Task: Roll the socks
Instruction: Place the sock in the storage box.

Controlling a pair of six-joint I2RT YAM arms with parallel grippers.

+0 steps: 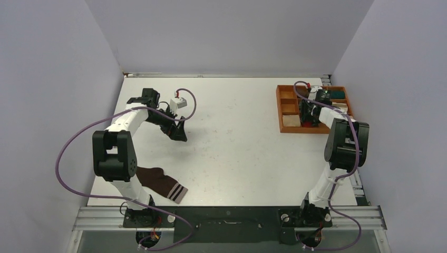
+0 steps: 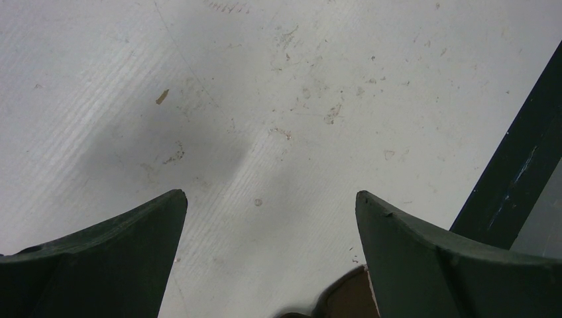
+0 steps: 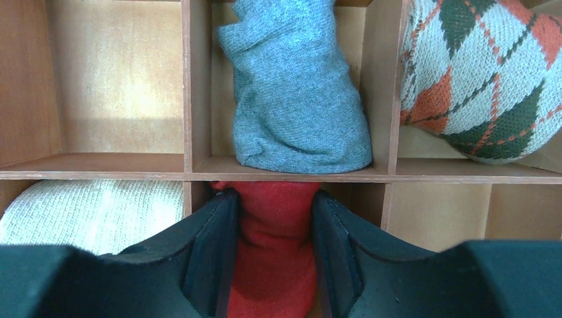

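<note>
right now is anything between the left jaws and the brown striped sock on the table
Nothing visible. The jaws of the left arm stand open over bare table, and the brown sock lies flat nearer the arm's base, its edge showing low in the wrist view. Only the arm's own elbow overhangs the sock's plain end.

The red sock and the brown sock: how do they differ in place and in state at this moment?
The red sock sits in a compartment of the wooden tray; the brown sock lies on the table. The right gripper is part open around the red sock; no gripper touches the brown sock. The red sock is bunched, the brown sock stretched out with a striped cuff. Both are fabric.
</note>
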